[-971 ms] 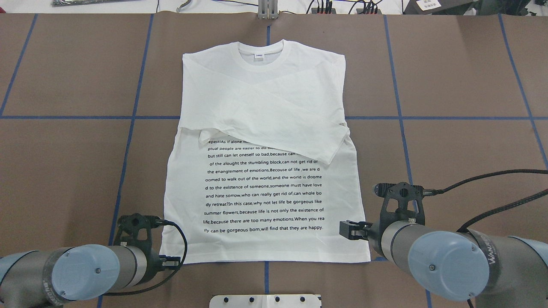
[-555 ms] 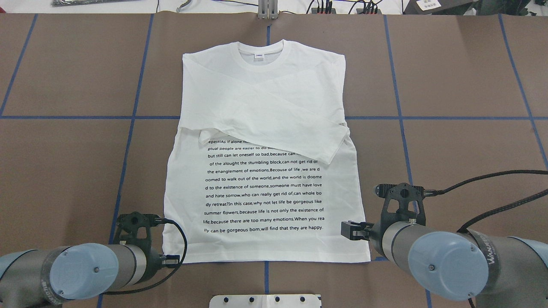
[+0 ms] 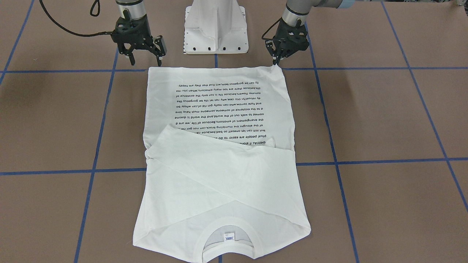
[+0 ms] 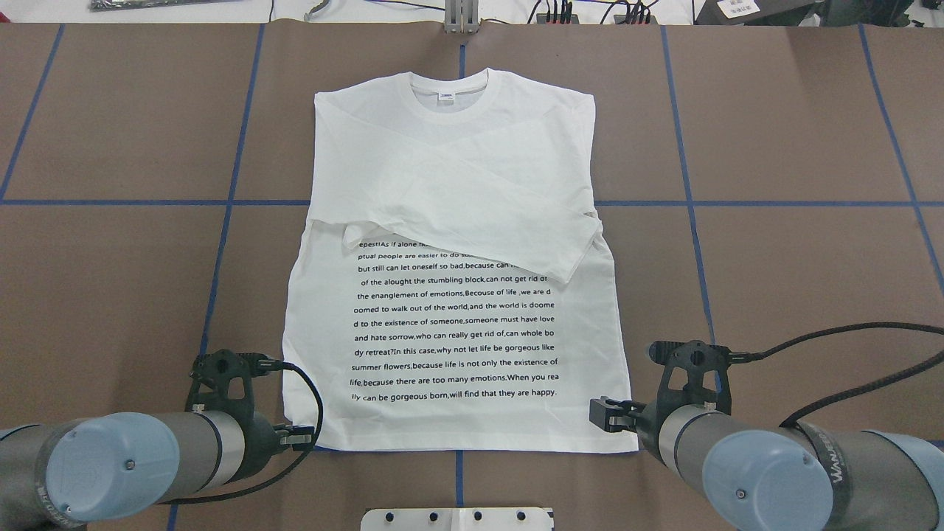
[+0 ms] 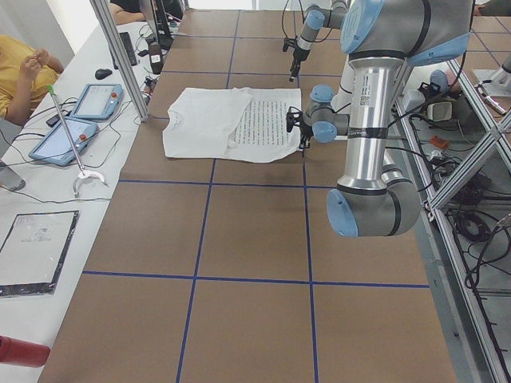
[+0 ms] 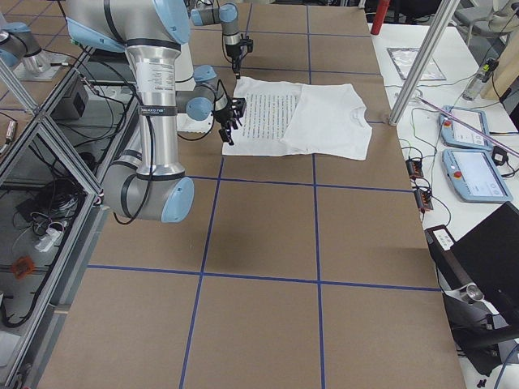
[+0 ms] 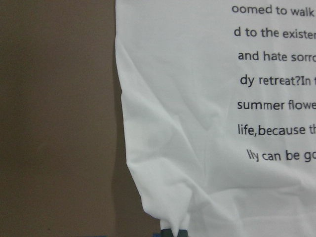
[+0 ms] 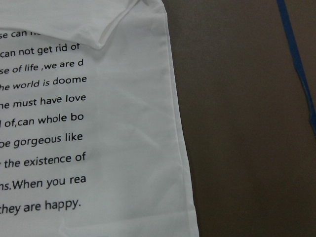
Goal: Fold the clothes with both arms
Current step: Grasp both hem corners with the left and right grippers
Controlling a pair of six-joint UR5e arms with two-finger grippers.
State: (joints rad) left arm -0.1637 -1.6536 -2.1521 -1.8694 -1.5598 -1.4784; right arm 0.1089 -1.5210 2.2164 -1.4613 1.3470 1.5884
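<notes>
The white long-sleeved T-shirt (image 4: 457, 221) lies flat on the brown table, text side up, collar away from me. Both sleeves are folded across the chest (image 3: 219, 175). My left gripper (image 3: 276, 63) stands at the hem's left corner, its fingers close together. In the left wrist view the cloth (image 7: 197, 123) puckers into the fingertips (image 7: 170, 232), so it is shut on that corner. My right gripper (image 3: 145, 61) hangs just beside the hem's right corner, fingers spread and nothing between them. The right wrist view shows only the shirt's side edge (image 8: 175, 123) and no fingers.
The white base block (image 3: 215, 29) stands just behind the hem between the two arms. Blue tape lines (image 4: 686, 203) grid the brown table. Off the far side sit tablets (image 5: 96, 100), a metal post (image 5: 120, 56) and a seated person (image 5: 24, 68).
My left gripper has risen a little, and my right gripper has come down slightly. The hem's left corner has shifted slightly inward.
</notes>
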